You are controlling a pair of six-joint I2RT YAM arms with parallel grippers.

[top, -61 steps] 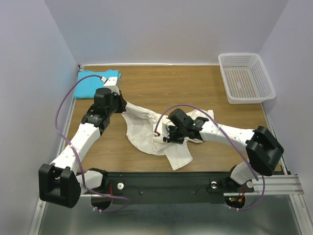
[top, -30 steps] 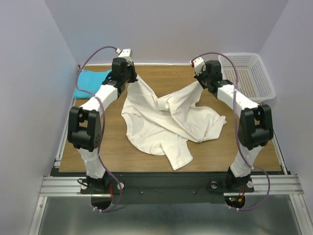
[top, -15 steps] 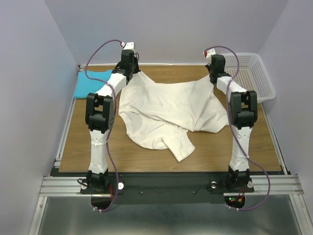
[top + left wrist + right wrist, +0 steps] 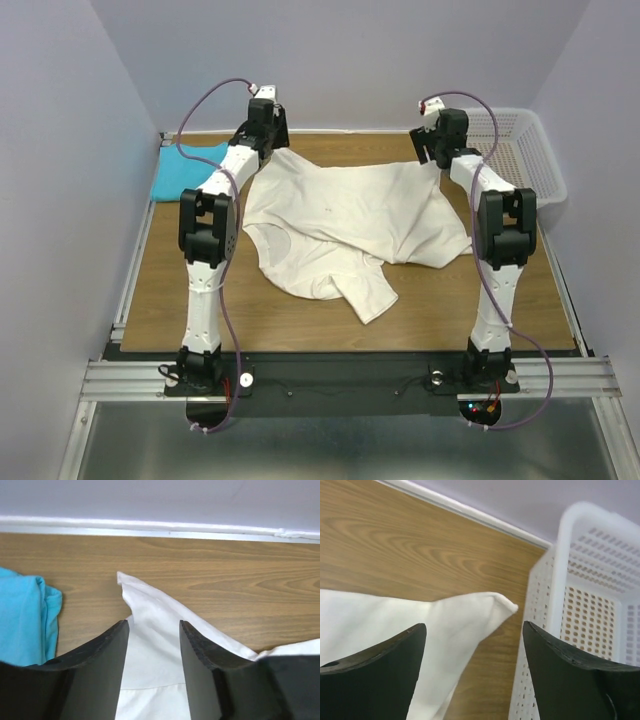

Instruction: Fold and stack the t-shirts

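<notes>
The cream-white t-shirt (image 4: 345,215) lies spread across the middle of the table, its far edge stretched between both arms and its near part still rumpled. The turquoise t-shirt (image 4: 182,170) sits folded at the far left corner. My left gripper (image 4: 154,626) stands open over the white shirt's far left corner (image 4: 145,605), with cloth lying flat between the fingers. Beside it the turquoise shirt (image 4: 25,615) shows at left. My right gripper (image 4: 475,627) is open above the shirt's far right corner (image 4: 470,610), which rests loose on the wood.
A white mesh basket (image 4: 520,150) stands at the far right, its wall (image 4: 580,610) close beside my right finger. The back wall runs just behind both grippers. Bare wood (image 4: 180,280) lies at the near left and near right.
Both grippers have gone from shut on the white shirt's far corners to open, dropping the cloth onto the table. Before that the arms pulled the shirt outward and to the back.
</notes>
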